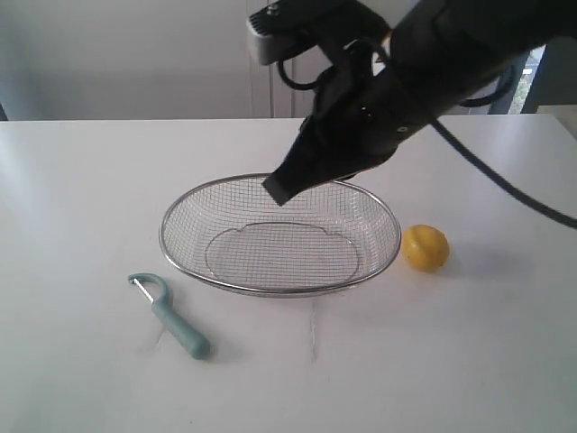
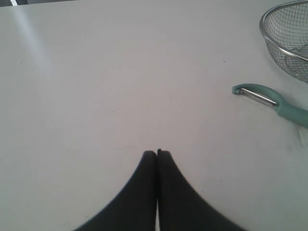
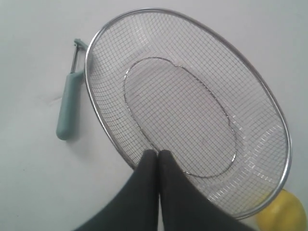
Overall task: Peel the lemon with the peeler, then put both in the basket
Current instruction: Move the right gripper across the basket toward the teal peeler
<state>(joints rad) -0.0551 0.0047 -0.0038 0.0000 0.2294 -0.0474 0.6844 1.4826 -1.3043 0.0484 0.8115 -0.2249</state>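
Note:
The silver mesh basket (image 1: 185, 262) sits mid-table with nothing in it; its rim also shows in the right wrist view (image 3: 96, 43) and the left wrist view (image 2: 263, 33). The yellow lemon (image 1: 425, 248) rests on the table just right of the basket, nearly the whole lemon (image 3: 284, 214) showing past the rim. The teal peeler (image 1: 171, 317) lies front-left of the basket, also peeler (image 3: 67, 108) and peeler (image 2: 274, 102). My right gripper (image 1: 275, 191) hangs shut and empty above the basket's back rim, right gripper (image 3: 158, 153). My left gripper (image 2: 157, 153) is shut and empty over bare table.
White table (image 1: 406, 361) all round. A black cable (image 1: 505, 185) trails from the right arm over the table's back right. A pale wall stands behind.

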